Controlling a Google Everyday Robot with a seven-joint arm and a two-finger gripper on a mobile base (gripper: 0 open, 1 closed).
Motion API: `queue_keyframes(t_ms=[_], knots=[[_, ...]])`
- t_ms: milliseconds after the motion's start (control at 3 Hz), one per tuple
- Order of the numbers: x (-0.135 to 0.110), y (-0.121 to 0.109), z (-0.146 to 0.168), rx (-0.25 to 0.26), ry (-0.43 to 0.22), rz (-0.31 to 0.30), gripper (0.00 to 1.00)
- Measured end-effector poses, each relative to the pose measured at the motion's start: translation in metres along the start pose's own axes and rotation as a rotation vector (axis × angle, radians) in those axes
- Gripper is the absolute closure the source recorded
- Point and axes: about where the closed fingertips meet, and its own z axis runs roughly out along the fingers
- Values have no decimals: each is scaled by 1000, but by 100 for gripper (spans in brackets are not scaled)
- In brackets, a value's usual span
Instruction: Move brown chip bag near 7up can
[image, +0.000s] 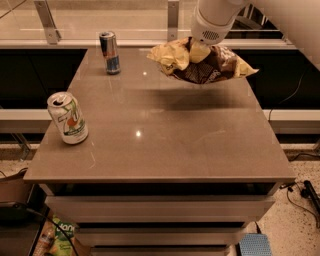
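Note:
The brown chip bag (210, 66) hangs in the air above the table's far right part, dark brown in the middle with pale yellow crinkled ends. My gripper (199, 50) comes down from the top and is shut on the bag's upper middle, holding it clear of the table; a shadow lies beneath it. The 7up can (68, 118), white with a green band and orange marks, stands upright near the table's left front edge, far to the left of the bag.
A slim blue-and-silver can (109, 52) stands at the far left of the grey-brown table (165, 145). A railing with metal posts (46, 20) runs behind. My white arm fills the upper right. Cables lie on the floor at right.

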Motion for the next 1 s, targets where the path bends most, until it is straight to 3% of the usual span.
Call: queue_keyframes(t_ms=[1000], knots=[[-18,63,-8,-9,-60,19,100]])
